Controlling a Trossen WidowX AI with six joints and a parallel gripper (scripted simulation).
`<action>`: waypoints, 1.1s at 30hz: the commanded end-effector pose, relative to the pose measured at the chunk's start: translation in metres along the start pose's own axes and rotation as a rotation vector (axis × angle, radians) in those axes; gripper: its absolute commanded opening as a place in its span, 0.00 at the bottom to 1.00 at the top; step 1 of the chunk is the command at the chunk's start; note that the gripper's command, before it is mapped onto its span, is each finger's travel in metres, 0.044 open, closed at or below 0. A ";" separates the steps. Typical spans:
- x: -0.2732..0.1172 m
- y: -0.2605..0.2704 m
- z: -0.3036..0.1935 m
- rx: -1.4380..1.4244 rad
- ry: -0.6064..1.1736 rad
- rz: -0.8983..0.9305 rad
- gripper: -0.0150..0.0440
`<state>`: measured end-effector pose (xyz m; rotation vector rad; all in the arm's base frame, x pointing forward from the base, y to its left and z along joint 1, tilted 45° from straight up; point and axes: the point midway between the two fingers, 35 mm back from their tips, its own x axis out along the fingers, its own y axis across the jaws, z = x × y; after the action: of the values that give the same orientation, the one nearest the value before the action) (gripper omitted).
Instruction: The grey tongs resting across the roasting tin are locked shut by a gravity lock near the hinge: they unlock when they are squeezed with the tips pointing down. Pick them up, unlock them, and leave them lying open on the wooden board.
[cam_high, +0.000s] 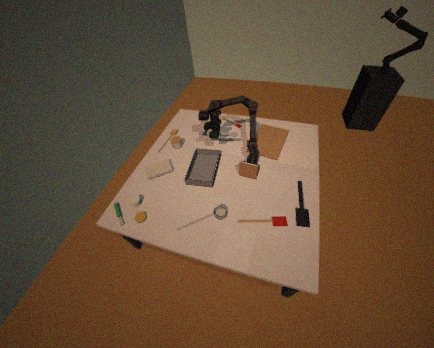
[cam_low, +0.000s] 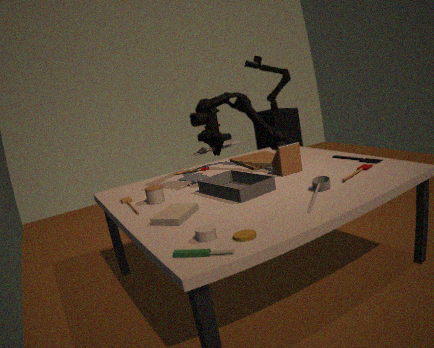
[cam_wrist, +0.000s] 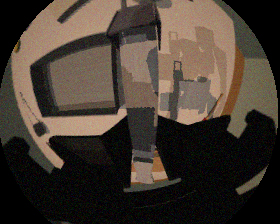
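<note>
The grey tongs are held in the air, lying roughly level across my gripper in the exterior view. My gripper points down and is shut on the tongs, behind the roasting tin. In the wrist view the tongs run lengthwise between the black fingers; whether they are locked does not show. The roasting tin stands on the table with nothing seen in it. The wooden board lies flat to its right at the back.
An upright wooden block stands between tin and board, close to my arm's base. A red-marked utensil lies behind the tin. A wooden-lidded pot and a pale block are to its left.
</note>
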<state>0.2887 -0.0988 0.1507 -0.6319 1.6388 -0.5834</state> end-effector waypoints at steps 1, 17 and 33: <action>-0.004 -0.009 -0.002 0.141 -0.010 -0.007 0.00; -0.011 -0.037 -0.020 0.767 -0.015 -0.014 0.00; -0.017 -0.064 -0.040 1.393 -0.025 -0.023 0.00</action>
<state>0.2582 -0.1302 0.2054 0.3087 0.9265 -1.4371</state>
